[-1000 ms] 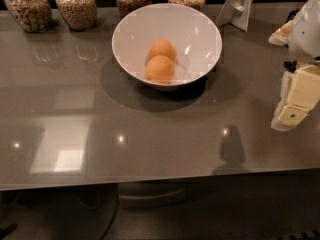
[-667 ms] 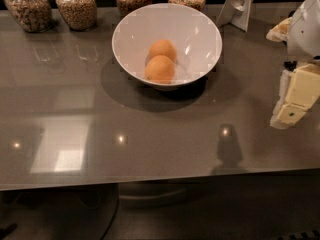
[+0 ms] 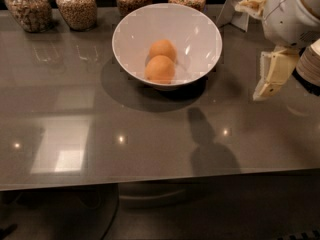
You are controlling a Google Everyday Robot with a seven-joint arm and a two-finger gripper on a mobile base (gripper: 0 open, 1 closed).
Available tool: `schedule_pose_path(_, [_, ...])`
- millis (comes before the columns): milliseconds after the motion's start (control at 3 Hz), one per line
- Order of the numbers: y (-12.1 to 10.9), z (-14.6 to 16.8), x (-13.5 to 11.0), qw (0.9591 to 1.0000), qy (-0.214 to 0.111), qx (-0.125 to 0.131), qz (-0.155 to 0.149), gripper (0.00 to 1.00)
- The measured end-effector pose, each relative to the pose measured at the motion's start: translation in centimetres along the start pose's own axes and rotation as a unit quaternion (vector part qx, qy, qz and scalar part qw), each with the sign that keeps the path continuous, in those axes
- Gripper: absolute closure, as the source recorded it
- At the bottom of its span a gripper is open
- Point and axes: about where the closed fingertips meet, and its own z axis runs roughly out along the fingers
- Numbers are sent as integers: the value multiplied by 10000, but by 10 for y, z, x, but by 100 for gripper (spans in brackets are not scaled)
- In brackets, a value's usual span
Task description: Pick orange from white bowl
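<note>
A large glossy white bowl (image 3: pixel 200 34) stands on the grey table toward the back. Two oranges lie in it, one nearer me (image 3: pixel 160 69) and one just behind it (image 3: pixel 162 49), touching each other. My gripper (image 3: pixel 261 41) hangs at the right edge of the view, to the right of the bowl and apart from it. Its two cream fingers (image 3: pixel 272 74) are spread wide with nothing between them. The arm's white body is cut off at the top right.
Several glass jars of grain (image 3: pixel 76 5) line the back edge of the table (image 3: pixel 150 144). A white stand (image 3: pixel 239 6) sits behind the bowl on the right. The table's front edge runs across the lower part of the view.
My gripper has moved left and a little farther back, closer to the bowl. The bowl and the oranges have not moved.
</note>
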Motion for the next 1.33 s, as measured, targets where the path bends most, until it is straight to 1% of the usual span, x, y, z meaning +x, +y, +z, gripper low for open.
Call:
schedule_pose_path(333, [-28, 7, -15, 9962, -292, 178, -805, 0])
schedule_pose_path(667, [-51, 21, -48, 9799, -587, 164, -1900, 0])
schedule_pose_path(1000, [-59, 40, -88, 9555, -785, 91, -2840, 0])
schedule_pose_path(1333, [-59, 40, -89, 9555, -785, 91, -2841, 0])
